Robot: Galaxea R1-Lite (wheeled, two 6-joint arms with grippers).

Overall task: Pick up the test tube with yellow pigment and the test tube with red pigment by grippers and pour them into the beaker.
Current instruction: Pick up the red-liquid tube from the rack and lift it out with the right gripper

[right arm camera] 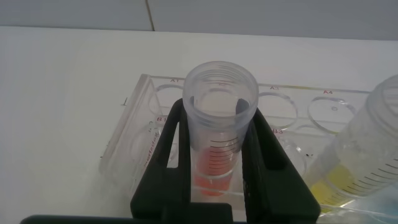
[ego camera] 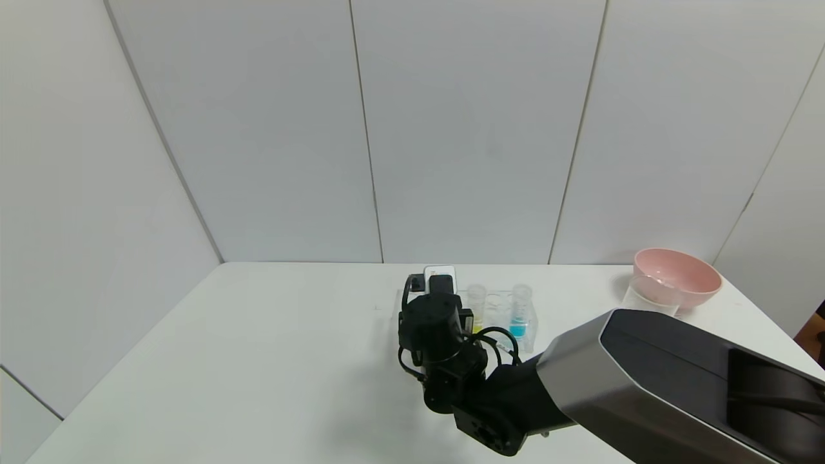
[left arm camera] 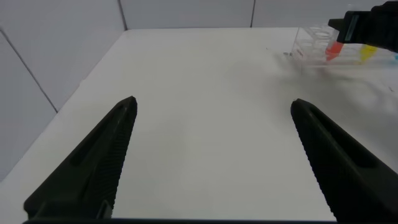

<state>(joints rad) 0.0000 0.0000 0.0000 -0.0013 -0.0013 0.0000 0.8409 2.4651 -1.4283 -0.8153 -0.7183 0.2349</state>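
My right gripper (right arm camera: 217, 115) stands at the clear tube rack (right arm camera: 132, 146), its black fingers (right arm camera: 169, 149) closed on either side of the test tube with red pigment (right arm camera: 214, 177), which stands upright in a rack hole. The test tube with yellow pigment (right arm camera: 357, 165) stands beside it in the rack. In the head view the right gripper (ego camera: 441, 287) hides the red tube; the yellow tube (ego camera: 476, 308) shows just right of it. The beaker (ego camera: 651, 296) stands at the far right. My left gripper (left arm camera: 214, 101) is open and empty over bare table, well left of the rack (left arm camera: 313, 45).
A blue-bottomed tube (ego camera: 519, 312) stands at the rack's right end. A pink bowl (ego camera: 680, 274) sits just behind the beaker at the table's back right corner. White walls close the table's back and left.
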